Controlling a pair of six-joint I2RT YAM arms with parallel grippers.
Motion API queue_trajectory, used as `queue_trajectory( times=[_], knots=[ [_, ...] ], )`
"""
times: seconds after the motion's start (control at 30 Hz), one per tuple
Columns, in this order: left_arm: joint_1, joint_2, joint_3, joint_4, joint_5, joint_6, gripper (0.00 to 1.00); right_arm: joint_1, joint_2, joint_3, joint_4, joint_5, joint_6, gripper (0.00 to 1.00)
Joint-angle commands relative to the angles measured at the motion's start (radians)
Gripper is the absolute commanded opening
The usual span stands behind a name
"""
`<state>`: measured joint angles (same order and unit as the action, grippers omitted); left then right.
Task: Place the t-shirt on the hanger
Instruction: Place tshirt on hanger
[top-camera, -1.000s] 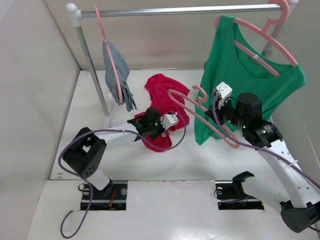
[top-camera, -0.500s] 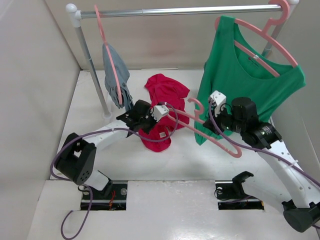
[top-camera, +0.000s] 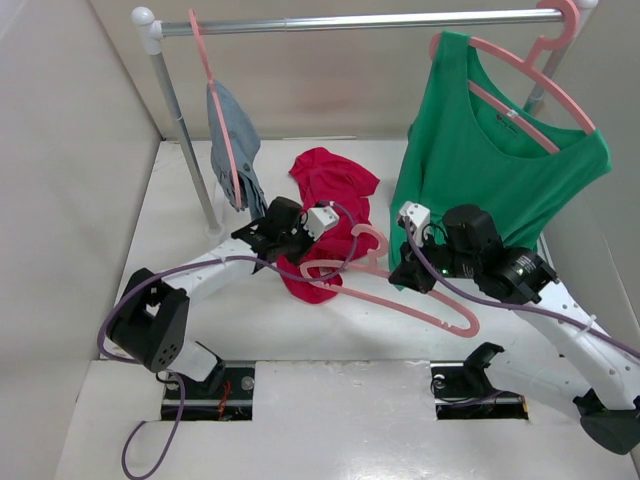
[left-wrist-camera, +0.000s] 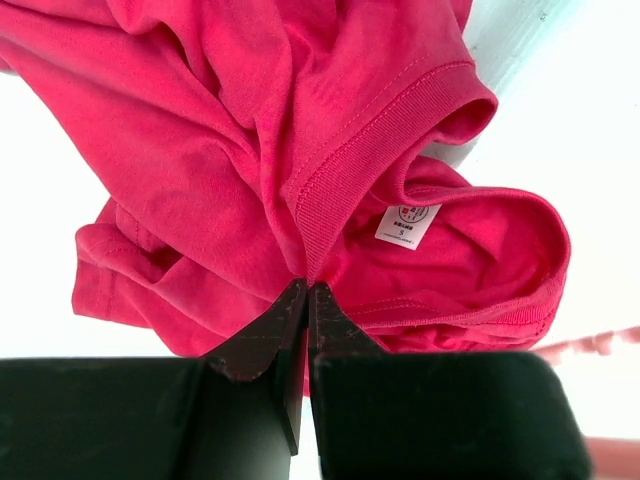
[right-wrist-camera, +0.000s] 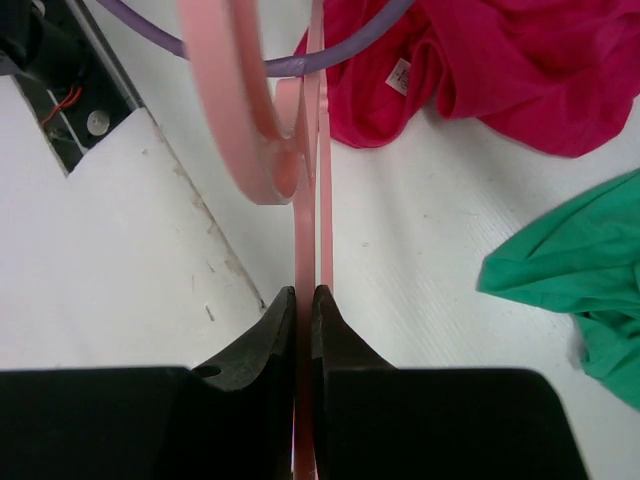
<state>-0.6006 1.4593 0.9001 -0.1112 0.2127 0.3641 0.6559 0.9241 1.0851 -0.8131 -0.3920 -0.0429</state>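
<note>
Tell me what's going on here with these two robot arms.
The left gripper is pinched shut on the red t-shirt at its collar edge, near the white label. The shirt lies crumpled on the table. The right gripper is clamped on the pink hanger, holding it beside the shirt. The shirt is not on the hanger yet.

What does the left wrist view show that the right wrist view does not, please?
Only the left wrist view: the left gripper shut on the ribbed collar of the t-shirt. Only the right wrist view: the right gripper shut on the hanger, and a corner of the green top. Both: the crimson t-shirt with its white neck label, crumpled on the white table.
</note>
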Motion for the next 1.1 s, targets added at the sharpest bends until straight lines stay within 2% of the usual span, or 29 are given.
queue_trajectory(
  times=[0.0, 0.13, 0.33, 0.57, 0.67, 1.07],
  knots=[
    [-0.001, -0.059, 0.040, -0.002, 0.004, -0.002, 0.00, 0.034, -0.010, -0.004, 0.077, 0.045, 0.084, 0.00],
    [-0.001, -0.080, 0.031, -0.036, 0.044, 0.009, 0.00, 0.047, -0.001, -0.013, 0.100, 0.145, 0.106, 0.00],
    [-0.001, -0.103, 0.010, -0.036, 0.014, 0.082, 0.00, 0.047, -0.002, 0.033, 0.074, 0.145, 0.106, 0.00],
    [-0.001, -0.103, 0.010, -0.036, 0.040, 0.082, 0.00, 0.079, -0.031, 0.024, 0.083, 0.205, 0.147, 0.00],
    [-0.001, -0.103, -0.001, -0.036, 0.040, 0.082, 0.00, 0.090, -0.031, 0.071, 0.072, 0.251, 0.147, 0.00],
    [-0.001, -0.094, 0.017, -0.025, 0.050, 0.064, 0.00, 0.108, 0.012, 0.003, 0.100, 0.291, 0.127, 0.00]
  ],
)
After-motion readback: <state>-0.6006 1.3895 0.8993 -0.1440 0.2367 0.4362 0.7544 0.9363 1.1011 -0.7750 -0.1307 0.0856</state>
